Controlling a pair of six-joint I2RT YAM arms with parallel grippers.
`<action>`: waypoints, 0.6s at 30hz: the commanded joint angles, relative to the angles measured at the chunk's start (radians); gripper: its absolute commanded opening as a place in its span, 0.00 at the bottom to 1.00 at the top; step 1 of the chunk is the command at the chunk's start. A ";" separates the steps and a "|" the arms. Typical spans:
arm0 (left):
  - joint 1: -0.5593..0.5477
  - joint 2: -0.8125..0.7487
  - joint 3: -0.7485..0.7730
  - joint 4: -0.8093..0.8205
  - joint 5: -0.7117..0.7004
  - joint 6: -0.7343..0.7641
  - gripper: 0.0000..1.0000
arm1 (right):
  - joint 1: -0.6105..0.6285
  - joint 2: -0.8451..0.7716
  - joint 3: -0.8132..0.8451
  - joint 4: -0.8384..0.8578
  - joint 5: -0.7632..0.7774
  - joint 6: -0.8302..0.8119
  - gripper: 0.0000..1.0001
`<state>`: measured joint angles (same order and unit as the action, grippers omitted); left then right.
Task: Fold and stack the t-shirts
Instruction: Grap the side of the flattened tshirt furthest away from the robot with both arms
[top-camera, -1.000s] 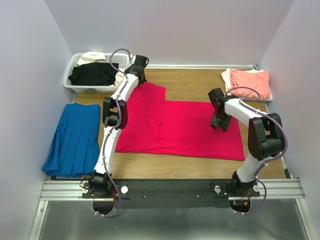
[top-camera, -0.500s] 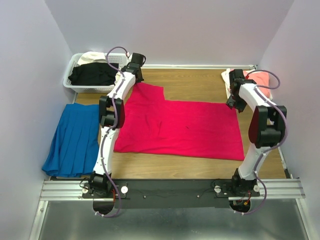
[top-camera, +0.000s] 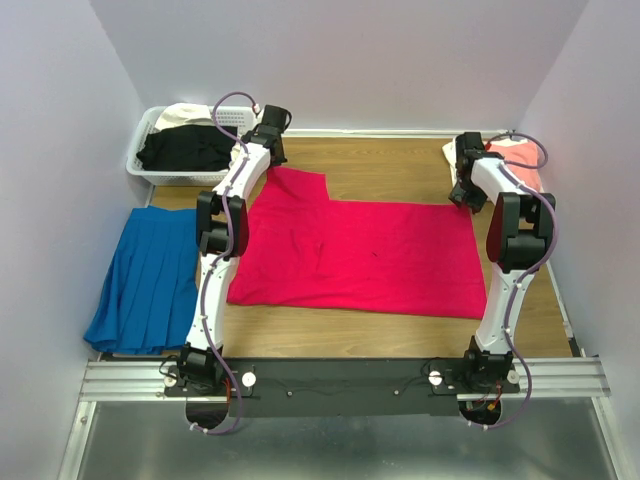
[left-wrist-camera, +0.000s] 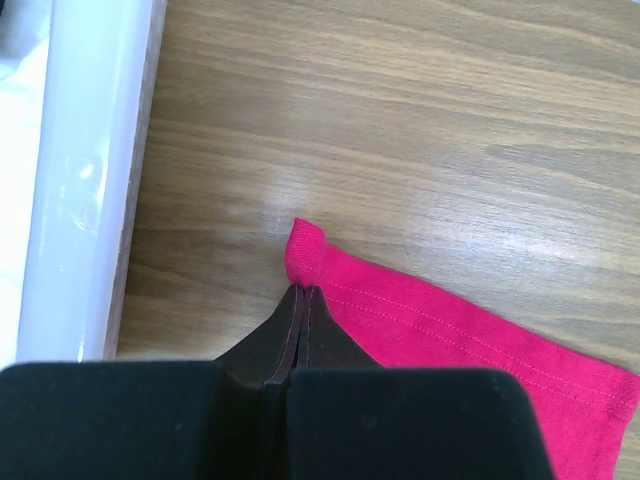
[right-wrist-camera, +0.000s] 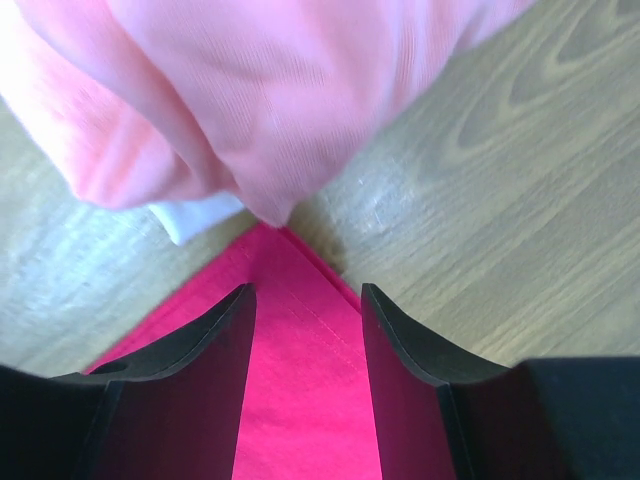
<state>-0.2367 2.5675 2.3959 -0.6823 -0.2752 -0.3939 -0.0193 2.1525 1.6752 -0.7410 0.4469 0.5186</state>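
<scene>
— Spreading flat across the middle of the tabletop (top-camera: 390, 165), the crimson t-shirt (top-camera: 380, 255) is seen with its near hem well apart from both grippers. Where is it being addressed?

— At its two far corners. At the far left corner the left gripper (left-wrist-camera: 302, 292) is seen with its jaws pressed together and its tips touching the hem. Whether cloth is nipped between them cannot be told. At the far right corner the right gripper (right-wrist-camera: 307, 292) is held moderately wide, one finger on either side of the corner point, with nothing gripped.

— What is judged to be the step in hand?

— Both far corners are probably to be taken, so that the far edge can be drawn toward the near hem. The right jaws should be lowered onto the cloth and closed on the crimson layer only.

— What should be guarded against?

— The salmon-pink t-shirt (right-wrist-camera: 250, 100), lying just beyond that corner, could be caught as well. The left hold should be confirmed before lifting, and both corners raised together so that the fold is kept straight. The basket (top-camera: 135, 160) at the far left need not be disturbed.
</scene>
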 joint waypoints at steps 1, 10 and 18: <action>0.007 -0.046 -0.004 -0.005 0.008 0.017 0.00 | -0.007 0.015 0.032 0.025 -0.016 0.003 0.55; 0.007 -0.050 -0.007 -0.006 0.016 0.016 0.00 | -0.019 0.063 0.052 0.034 -0.062 0.001 0.55; 0.007 -0.061 -0.009 -0.013 0.014 0.018 0.00 | -0.039 0.116 0.066 0.032 -0.125 0.001 0.40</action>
<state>-0.2367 2.5675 2.3932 -0.6830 -0.2737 -0.3885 -0.0410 2.2089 1.7302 -0.7113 0.3733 0.5213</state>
